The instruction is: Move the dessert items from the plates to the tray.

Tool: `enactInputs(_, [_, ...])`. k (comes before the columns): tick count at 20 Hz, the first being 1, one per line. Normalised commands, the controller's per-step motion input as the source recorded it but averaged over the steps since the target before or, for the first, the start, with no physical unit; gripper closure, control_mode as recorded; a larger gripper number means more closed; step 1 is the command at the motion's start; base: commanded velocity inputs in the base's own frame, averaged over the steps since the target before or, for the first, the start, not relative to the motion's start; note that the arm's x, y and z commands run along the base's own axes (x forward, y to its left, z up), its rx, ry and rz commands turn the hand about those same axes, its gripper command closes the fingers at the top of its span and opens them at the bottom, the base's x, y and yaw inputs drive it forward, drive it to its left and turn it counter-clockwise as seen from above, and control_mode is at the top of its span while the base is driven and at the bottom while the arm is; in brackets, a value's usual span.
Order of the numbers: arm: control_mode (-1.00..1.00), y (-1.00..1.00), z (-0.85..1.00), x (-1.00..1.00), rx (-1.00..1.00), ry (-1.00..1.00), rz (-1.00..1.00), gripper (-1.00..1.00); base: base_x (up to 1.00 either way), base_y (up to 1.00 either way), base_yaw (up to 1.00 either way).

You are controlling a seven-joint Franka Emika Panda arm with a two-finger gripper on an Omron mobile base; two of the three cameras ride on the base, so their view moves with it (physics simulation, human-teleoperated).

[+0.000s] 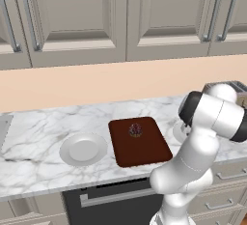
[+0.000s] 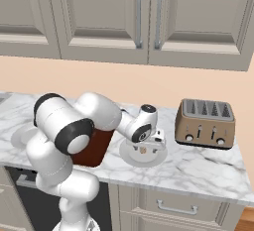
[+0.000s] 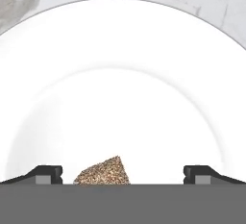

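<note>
The dark maroon cupcake-like ball [image 1: 135, 130] sits on the far half of the reddish-brown tray [image 1: 140, 147]. A white plate [image 1: 83, 149] lies bare to the tray's left. The second plate [image 2: 159, 159] lies right of the tray [image 2: 94, 148], and the small tan morsel [image 3: 103, 171] rests on this plate [image 3: 120, 16]. My gripper [image 2: 144, 147] hangs low over that plate, pointing down. In the hand view the gripper [image 3: 123, 176] is open, its fingertips [image 3: 45, 174] wide apart on either side of the morsel, which lies left of the middle.
A metallic brown toaster [image 2: 204, 123] stands on the marble counter right of the plate. Cabinet doors run above the beige wall. My arm's elbow [image 1: 212, 115] hides most of the right plate in the left base view. Drawers sit below the counter edge.
</note>
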Motion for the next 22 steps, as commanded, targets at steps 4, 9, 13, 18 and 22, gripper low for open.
enactInputs(4, [-1.0,0.0,-0.11,0.0,0.02,0.0,0.0,-1.0,0.0,0.0,0.0])
enactInputs(9, [-1.0,0.0,0.0,0.0,0.0,0.0,0.0,1.0,0.0,0.0,0.0])
enactInputs(13, [-1.0,0.0,0.0,0.0,0.0,0.0,0.0,1.0,0.0,0.0,0.0])
enactInputs(18, [-1.0,0.0,0.02,0.0,0.0,0.0,0.0,1.0,0.0,0.0,0.0])
enactInputs(22, [-1.0,0.08,0.54,-0.15,0.0,0.0,0.0,1.0,0.0,0.0,0.0])
